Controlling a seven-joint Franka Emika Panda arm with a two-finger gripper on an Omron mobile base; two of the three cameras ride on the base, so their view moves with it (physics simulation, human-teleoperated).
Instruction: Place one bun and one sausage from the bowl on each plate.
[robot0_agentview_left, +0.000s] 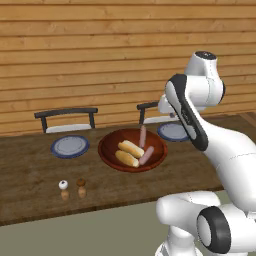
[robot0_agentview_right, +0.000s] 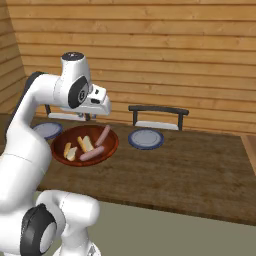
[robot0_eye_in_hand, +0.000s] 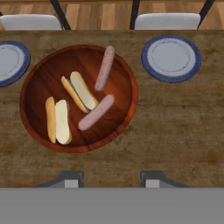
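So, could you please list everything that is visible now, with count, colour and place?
bowl: one, reddish-brown wood, on the table between the plates.
buns: two, golden-tan, split, inside the bowl.
sausages: two, pinkish-red, inside the bowl, beside the buns.
plates: two, grey-white with blue rim, one on each side of the bowl, both bare.
shakers: two, one white-topped and one brown-topped, near the front table edge.
chairs: two, dark frames, pale seats, behind the table.
table: one, dark wood.
arm: one, white, raised over the table.
fingers: two dark tips, holding nothing.
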